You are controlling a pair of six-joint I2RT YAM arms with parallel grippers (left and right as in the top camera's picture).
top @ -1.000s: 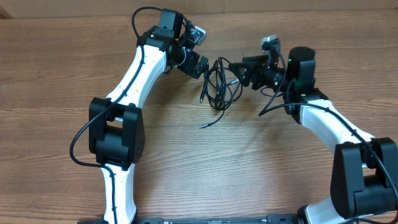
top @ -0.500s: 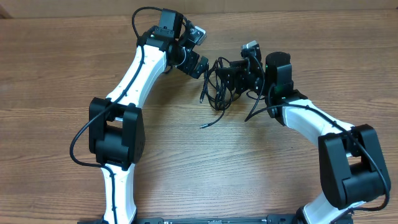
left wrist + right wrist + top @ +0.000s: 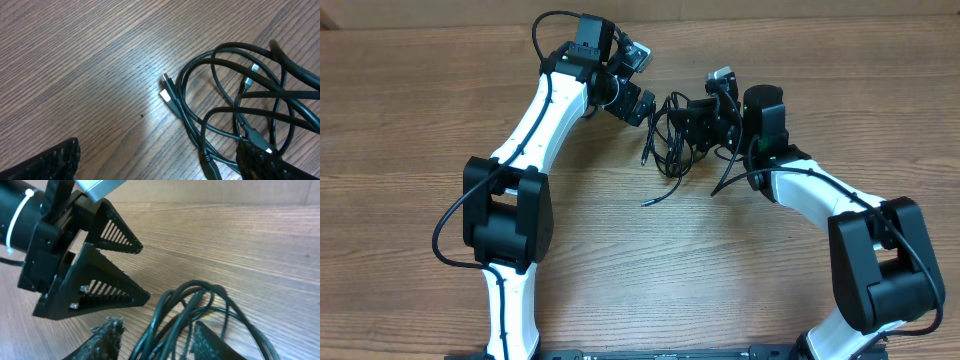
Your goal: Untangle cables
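Black cables (image 3: 672, 140) are lying all knotted, none freed; left gripper (image 3: 145, 272) is hanging wide open, right gripper (image 3: 157, 332) is straddling loops, fingers apart.

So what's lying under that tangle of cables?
Through the loops of the cables only bare wooden table shows. From overhead, the right pincer covers the tangle's right edge.

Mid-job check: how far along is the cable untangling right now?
Done: nothing yet. The cables lie in one knotted bundle on the table, with one end trailing out.
In hand: the right gripper straddles several strands at the bundle's edge, fingers apart, no pinch visible. The left gripper hangs open beside the bundle.
Left: grip, pull the strands apart, and lay each cable out separately.
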